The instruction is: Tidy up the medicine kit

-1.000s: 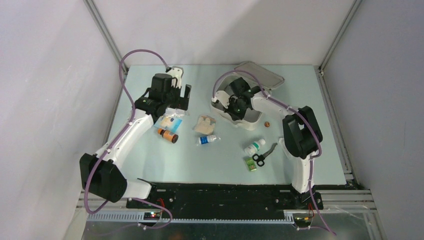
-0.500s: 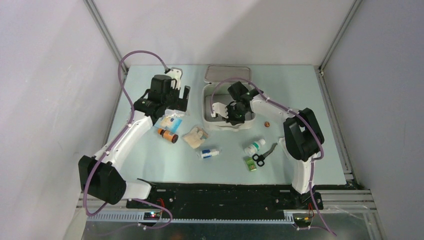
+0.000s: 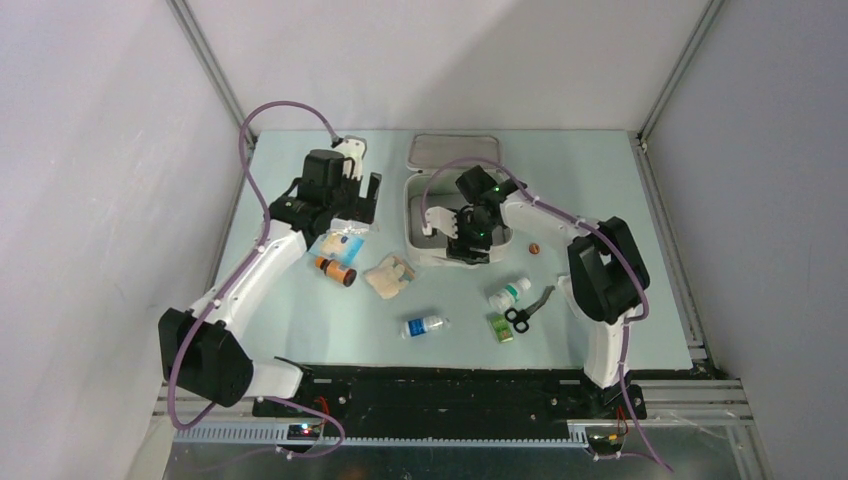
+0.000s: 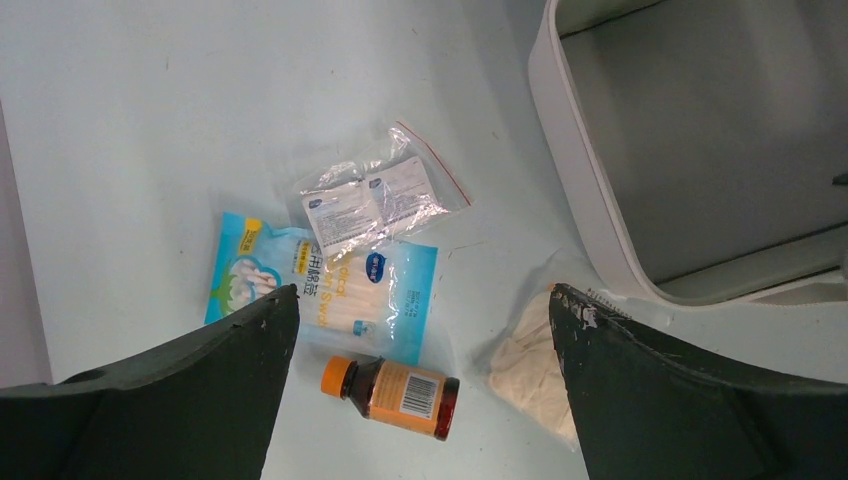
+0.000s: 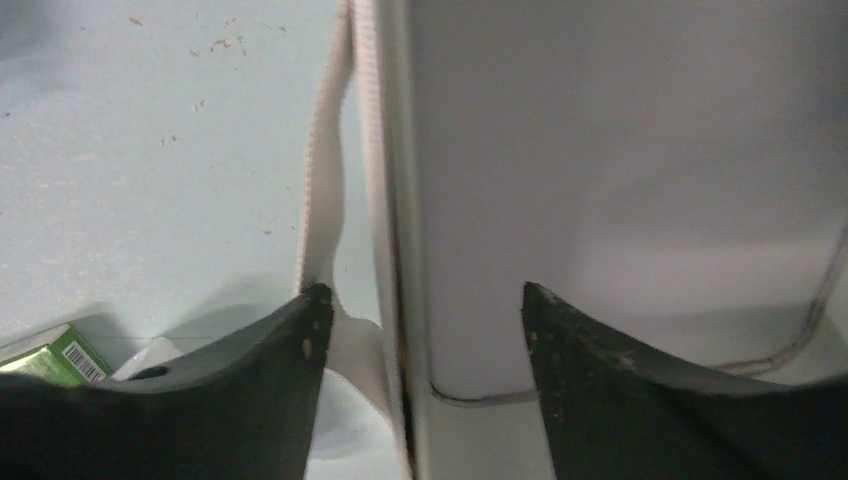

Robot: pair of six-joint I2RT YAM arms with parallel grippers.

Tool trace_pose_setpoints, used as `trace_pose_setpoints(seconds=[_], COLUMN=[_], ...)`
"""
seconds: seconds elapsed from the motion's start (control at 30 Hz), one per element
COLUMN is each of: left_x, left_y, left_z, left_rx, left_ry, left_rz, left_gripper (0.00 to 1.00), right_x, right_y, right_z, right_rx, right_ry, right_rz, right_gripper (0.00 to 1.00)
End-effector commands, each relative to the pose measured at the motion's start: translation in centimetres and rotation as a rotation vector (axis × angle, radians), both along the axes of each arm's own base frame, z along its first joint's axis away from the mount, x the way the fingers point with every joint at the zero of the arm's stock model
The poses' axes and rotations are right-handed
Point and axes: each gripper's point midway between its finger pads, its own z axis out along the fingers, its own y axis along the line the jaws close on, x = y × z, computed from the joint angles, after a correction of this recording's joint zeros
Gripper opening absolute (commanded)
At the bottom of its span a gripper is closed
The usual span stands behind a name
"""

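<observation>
The medicine kit (image 3: pixel 421 212) lies open and flat on the table, a white case with grey lining and its lid (image 3: pixel 455 150) folded back. My right gripper (image 3: pixel 466 243) hangs over the kit's near right wall. In the right wrist view that gripper (image 5: pixel 420 305) is open, and its jaws straddle the kit's wall (image 5: pixel 600 150) and a white strap (image 5: pixel 322 180) without pinching either. My left gripper (image 3: pixel 350 205) stands wide open and holds nothing. In the left wrist view, the left gripper (image 4: pixel 425 300) hovers above an orange-capped brown bottle (image 4: pixel 395 390), left of the kit (image 4: pixel 570 170).
A swab packet (image 4: pixel 320 290), a clear zip bag (image 4: pixel 380 195) and a beige bagged pad (image 4: pixel 535 360) lie by the left gripper. Nearer the front are a small blue-labelled bottle (image 3: pixel 425 326), a green-labelled white bottle (image 3: pixel 509 293), scissors (image 3: pixel 525 312), a green box (image 3: pixel 501 329) and a small brown item (image 3: pixel 533 247).
The kit went from askew to straight, its lid still open. My right gripper opened off its wall. The small bottle rolled toward the front; the beige pad shifted left.
</observation>
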Motion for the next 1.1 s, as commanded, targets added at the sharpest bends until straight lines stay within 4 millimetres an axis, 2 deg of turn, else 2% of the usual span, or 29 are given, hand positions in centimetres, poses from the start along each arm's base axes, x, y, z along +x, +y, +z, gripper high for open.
trace_pose_setpoints(seconds=[0.0,0.03,0.1,0.2,0.23,0.27,0.3,0.37,0.43,0.5,0.6,0.63,0.67,0.7,0.8,0.83,0.93,1.07], left_x=[-0.2,-0.4,-0.6,-0.9,-0.9,-0.9,-0.8,-0.5,-0.1,0.2,1.0,1.1,1.3,1.4,1.7,1.8,2.0,1.8], left_y=[-0.3,-0.2,0.0,-0.2,-0.3,-0.5,-0.6,-0.7,-0.7,-0.6,-0.4,-0.3,-0.3,-0.2,0.1,0.4,1.0,1.6], left_z=[-0.4,-1.0,-1.8,-2.4,-2.6,-2.8,-2.7,-2.6,-2.1,-1.6,-0.4,-0.2,0.2,0.4,0.7,0.8,0.8,0.5], left_rx=[0.044,0.066,0.086,0.080,0.076,0.067,0.063,0.060,0.066,0.073,0.077,0.077,0.073,0.073,0.087,0.104,0.137,0.164], left_ry=[-0.002,0.007,0.021,0.035,0.036,0.042,0.040,0.038,0.027,0.013,-0.013,-0.019,-0.028,-0.032,-0.042,-0.045,-0.047,-0.019], left_rz=[-0.075,-0.093,-0.102,-0.121,-0.124,-0.127,-0.127,-0.123,-0.117,-0.115,-0.082,-0.073,-0.070,-0.064,-0.046,-0.040,-0.022,0.003], left_gripper=[0.99,0.99,0.99,0.99,0.99,0.99,0.99,0.99,0.99,0.99,0.99,0.99,0.99,0.99,0.99,1.00,1.00,1.00], right_x=[0.9,1.2,1.5,1.6,1.9,1.4,1.5,-1.0,-5.1,-6.0,-5.2,-4.7,-5.2,-4.9,-6.8,-7.4,-8.3,-8.0], right_y=[-0.9,-0.9,-1.3,-2.6,-3.7,-3.7,-4.7,-5.4,-6.6,-7.6,-10.3,-11.1,-11.8,-12.3,-14.0,-13.7,-13.2,-12.3], right_z=[5.8,7.7,10.5,13.6,13.6,14.1,13.8,13.2,11.9,10.9,9.3,9.2,8.8,8.9,7.5,7.3,6.1,5.0], right_rx=[0.101,0.141,0.201,0.299,0.316,0.366,0.383,0.377,0.287,0.226,0.146,0.171,0.181,0.218,0.204,0.218,0.230,0.240], right_ry=[-0.049,-0.080,-0.102,-0.088,-0.068,-0.007,0.032,0.158,0.271,0.262,0.294,0.338,0.355,0.367,0.451,0.512,0.616,0.698], right_rz=[-0.141,-0.160,-0.221,-0.366,-0.429,-0.494,-0.534,-0.508,-0.424,-0.408,-0.760,-0.933,-1.003,-1.104,-1.350,-1.429,-1.518,-1.549], right_gripper=[0.81,0.90,0.98,0.99,1.00,1.00,0.99,0.99,0.99,0.98,0.98,0.98,0.99,0.99,0.99,0.99,0.99,0.99])
